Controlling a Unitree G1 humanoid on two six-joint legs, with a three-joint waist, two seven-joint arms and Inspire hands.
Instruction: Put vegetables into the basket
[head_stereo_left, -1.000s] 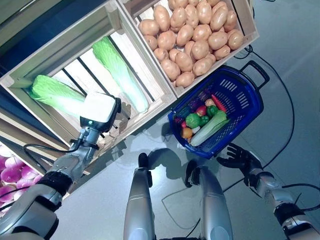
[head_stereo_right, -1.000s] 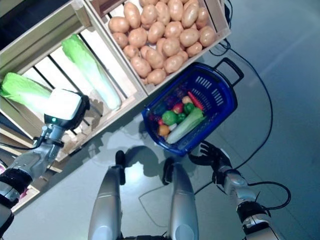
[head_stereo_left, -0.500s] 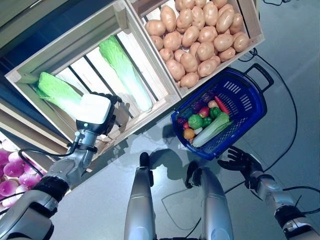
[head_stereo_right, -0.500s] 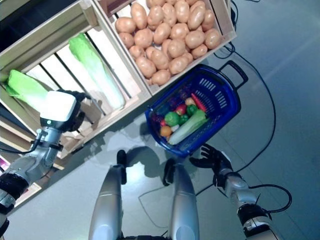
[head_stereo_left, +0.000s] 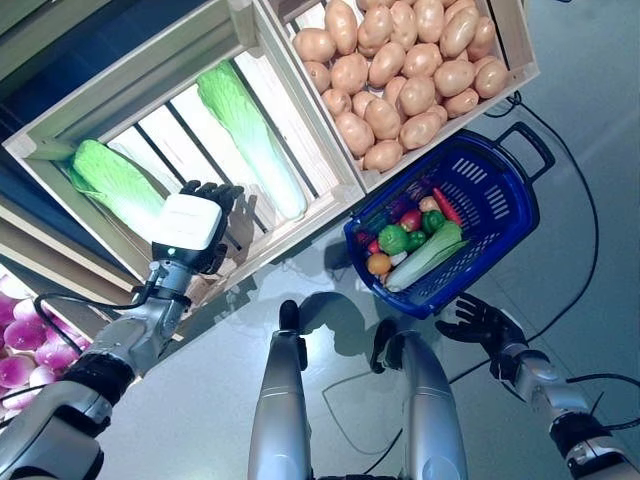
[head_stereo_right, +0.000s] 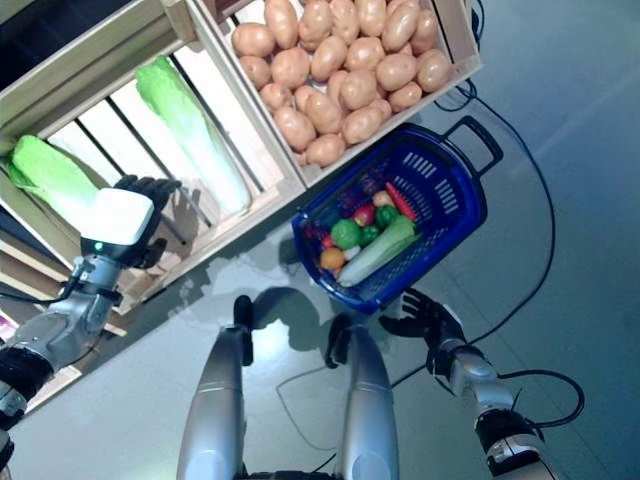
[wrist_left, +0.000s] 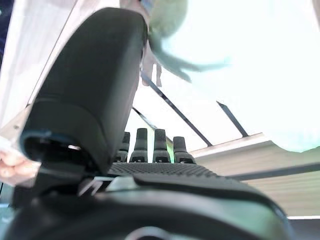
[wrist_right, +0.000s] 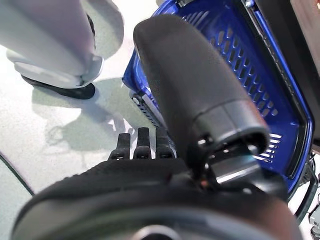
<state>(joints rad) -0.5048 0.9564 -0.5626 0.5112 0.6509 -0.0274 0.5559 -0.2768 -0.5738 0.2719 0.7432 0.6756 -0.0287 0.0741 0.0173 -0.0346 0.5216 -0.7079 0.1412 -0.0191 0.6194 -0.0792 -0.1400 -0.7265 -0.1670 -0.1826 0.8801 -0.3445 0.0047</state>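
Left hand (head_stereo_left: 208, 196) up at centre left of the left eye view, reaching into the slatted wooden crate (head_stereo_left: 300, 150) that fills the upper left. Fingers straight and relaxed, empty, as the left wrist view shows, with a pale cabbage (wrist_left: 240, 60) looming just past them. Two long green napa cabbages in that crate: one (head_stereo_left: 112, 182) at the far left, just beside the hand, another (head_stereo_left: 250, 135) lying diagonally through the upper centre, a little to the hand's right. No contact with either that can be made out.

Second crate (head_stereo_left: 520, 40) along the top right, heaped with potatoes (head_stereo_left: 400, 60).

Blue basket (head_stereo_left: 505, 215) on the grey floor (head_stereo_left: 590, 150) at centre right, just below the potato crate, black handle (head_stereo_left: 527, 148) swung out toward the upper right. Already inside, bunched toward its lower left end: a long pale green vegetable (head_stereo_left: 425, 257), a green pepper (head_stereo_left: 392, 239), something red and round (head_stereo_left: 410, 220), an orange piece (head_stereo_left: 377, 264), a slim red one (head_stereo_left: 442, 206), plus darker purple bits too small to name.

Right hand (head_stereo_left: 478, 322) at lower right, just below the basket's near rim, fingers spread loosely, holding nothing; in the right wrist view, fingertips (wrist_right: 142, 140) stretched out toward the basket wall (wrist_right: 235, 70) without gripping it.

Pink-purple produce (head_stereo_left: 20, 345) at the left edge, lower down.
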